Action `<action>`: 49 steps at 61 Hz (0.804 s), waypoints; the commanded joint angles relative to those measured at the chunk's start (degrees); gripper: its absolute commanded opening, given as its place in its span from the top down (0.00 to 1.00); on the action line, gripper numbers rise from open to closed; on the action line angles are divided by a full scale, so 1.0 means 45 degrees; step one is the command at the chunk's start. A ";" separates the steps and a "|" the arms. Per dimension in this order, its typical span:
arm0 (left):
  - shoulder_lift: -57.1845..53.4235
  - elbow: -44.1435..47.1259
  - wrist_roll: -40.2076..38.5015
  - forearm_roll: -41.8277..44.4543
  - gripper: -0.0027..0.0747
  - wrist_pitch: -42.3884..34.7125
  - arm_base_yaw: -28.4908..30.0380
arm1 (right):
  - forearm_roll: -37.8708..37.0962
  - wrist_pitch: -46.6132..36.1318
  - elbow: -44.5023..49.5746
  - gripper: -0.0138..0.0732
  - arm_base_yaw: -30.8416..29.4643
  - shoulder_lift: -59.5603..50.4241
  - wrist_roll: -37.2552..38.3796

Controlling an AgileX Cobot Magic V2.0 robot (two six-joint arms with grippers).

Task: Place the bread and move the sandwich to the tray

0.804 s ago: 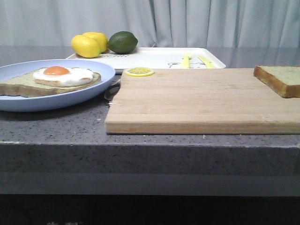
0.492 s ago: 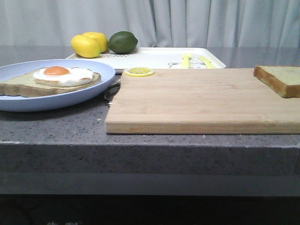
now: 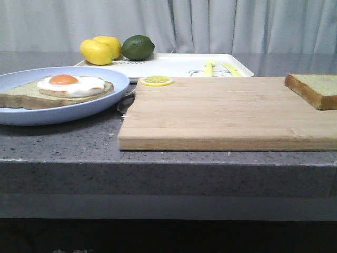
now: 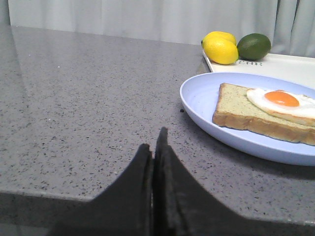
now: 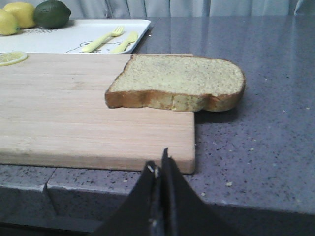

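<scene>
Sitting on the dark speckled counter [image 3: 63,139] is a wooden cutting board [image 3: 226,113], and the bread [image 5: 177,82] lies flat on the board's right end, one edge hanging out past the board over the counter. Thick slice, brown crust, pale greenish crumb. Nothing is touching it.

Over on the left, the sandwich [image 3: 52,90] rests on a round pale-blue plate [image 3: 108,103]: a flat slice with a white fried egg on top, orange yolk facing up. The plate sits just beside the board's left edge.

Behind the board is the tray [image 3: 168,64], white and shallow, with a faint cartoon print. Two lemons [image 3: 100,49] and a lime [image 3: 138,47] sit together at its far left corner, and a yellow fork [image 5: 101,39] and yellow knife [image 5: 124,42] lie side by side on its right part. A lemon slice [image 3: 156,80] lies on the board's far left corner.

The left claw [image 4: 155,147] hangs low over bare counter, near the plate but apart from it, fingers pressed together with nothing between them. The right claw [image 5: 160,169] is the same story, tips together and gripping nothing, just off the board's near right corner with the bread beyond it.
</scene>
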 commanded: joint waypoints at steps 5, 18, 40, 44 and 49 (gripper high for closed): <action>-0.0271 0.0019 -0.0112 -0.0092 0.99 -0.1161 0.0024 | -0.0001 -0.0955 -0.0027 0.91 0.0007 -0.0232 -0.0156; -0.0271 0.0019 -0.0112 -0.0092 0.99 -0.1161 0.0024 | -0.0001 -0.0955 -0.0027 0.91 0.0007 -0.0232 -0.0156; -0.0271 0.0019 -0.0112 -0.0092 0.99 -0.1197 0.0024 | -0.0001 -0.1462 -0.0027 0.91 0.0007 -0.0232 -0.0156; -0.0271 0.0019 -0.0112 -0.0092 0.99 -0.1438 0.0024 | -0.0001 -0.1666 -0.0027 0.91 0.0007 -0.0232 -0.0156; -0.0271 0.0019 -0.0112 -0.0092 0.99 -0.1892 0.0024 | -0.0001 -0.1970 -0.0027 0.91 0.0007 -0.0232 -0.0144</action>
